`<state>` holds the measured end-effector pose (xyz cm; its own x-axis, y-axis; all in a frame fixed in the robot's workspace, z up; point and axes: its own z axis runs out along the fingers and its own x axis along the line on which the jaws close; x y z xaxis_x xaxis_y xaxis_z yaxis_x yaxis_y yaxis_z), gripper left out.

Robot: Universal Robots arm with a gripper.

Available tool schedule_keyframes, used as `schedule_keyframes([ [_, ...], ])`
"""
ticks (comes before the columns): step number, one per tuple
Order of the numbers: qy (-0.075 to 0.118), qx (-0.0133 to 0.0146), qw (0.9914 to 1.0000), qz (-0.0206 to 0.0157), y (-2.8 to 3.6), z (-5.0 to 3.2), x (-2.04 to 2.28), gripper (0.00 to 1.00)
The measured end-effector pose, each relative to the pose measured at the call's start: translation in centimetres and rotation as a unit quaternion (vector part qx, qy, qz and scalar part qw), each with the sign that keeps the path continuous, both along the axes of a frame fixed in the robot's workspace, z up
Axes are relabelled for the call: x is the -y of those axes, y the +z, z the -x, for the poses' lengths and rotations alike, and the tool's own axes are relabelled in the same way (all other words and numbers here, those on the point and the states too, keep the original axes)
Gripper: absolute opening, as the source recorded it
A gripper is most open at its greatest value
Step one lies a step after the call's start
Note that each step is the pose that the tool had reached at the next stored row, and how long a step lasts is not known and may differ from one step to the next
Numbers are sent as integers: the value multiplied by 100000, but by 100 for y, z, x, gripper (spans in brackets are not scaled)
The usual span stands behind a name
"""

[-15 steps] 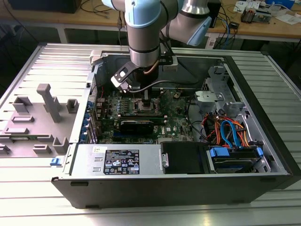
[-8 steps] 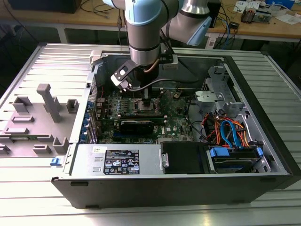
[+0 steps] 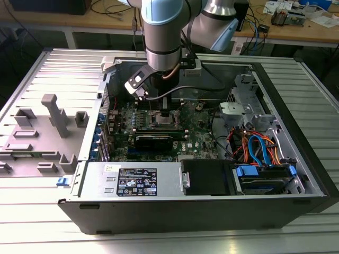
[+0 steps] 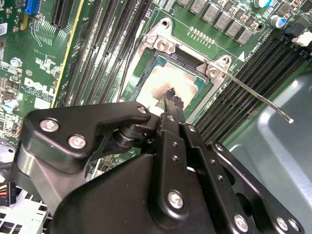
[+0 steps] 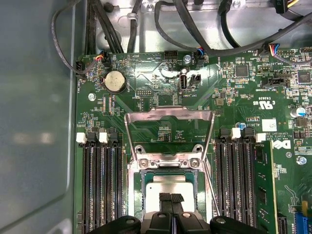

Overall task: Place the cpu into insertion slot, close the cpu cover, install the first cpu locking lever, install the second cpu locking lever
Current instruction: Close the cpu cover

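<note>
Black gripper [image 5: 170,197], tips pinched together and empty, stood directly over silver-grey square cpu [image 5: 153,195] seated in silver-rimmed insertion slot [image 5: 168,163]; windowed silver cpu cover [image 5: 168,116] lay open beyond.

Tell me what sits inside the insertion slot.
The cpu lies flat inside the insertion slot, silver top up, with the cpu cover raised open. The gripper, jaws together, covers one edge of the chip; the contacts beneath the chip are hidden.

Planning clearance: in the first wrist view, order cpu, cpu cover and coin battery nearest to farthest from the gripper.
1. cpu, directly under the gripper.
2. cpu cover, lying open just beyond it.
3. coin battery, well past the cover.
</note>
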<state>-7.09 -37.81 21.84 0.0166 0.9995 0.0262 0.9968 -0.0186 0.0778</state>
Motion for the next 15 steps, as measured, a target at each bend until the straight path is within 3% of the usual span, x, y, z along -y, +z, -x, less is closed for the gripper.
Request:
schedule_keyframes([
  [9, 0, 1, 100000, -3, 1, -1, -1, 11],
  [15, -1, 0, 100000, 1, 64, -1, 0, 11],
])
